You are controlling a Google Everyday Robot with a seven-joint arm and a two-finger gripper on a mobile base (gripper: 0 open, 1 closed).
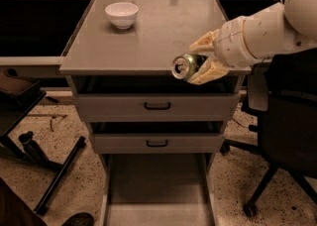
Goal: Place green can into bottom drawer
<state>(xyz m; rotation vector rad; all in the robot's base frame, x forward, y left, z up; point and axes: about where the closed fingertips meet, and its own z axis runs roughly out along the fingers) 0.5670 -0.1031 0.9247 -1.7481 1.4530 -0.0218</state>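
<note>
My gripper [200,61] is shut on the green can [184,66], which lies on its side with its silver round end facing the camera. It hangs in the air over the front edge of the grey cabinet top [148,36], right of centre. The white arm reaches in from the upper right. The bottom drawer [156,190] is pulled out below, a wide flat grey tray with low side walls, with nothing in it. It lies well below and a little left of the can.
A white bowl [122,14] stands at the back left of the cabinet top. Two grey-fronted drawers with black handles [157,106] sit shut above the open tray. A black office chair [287,136] stands to the right; a black stand lies on the floor at left.
</note>
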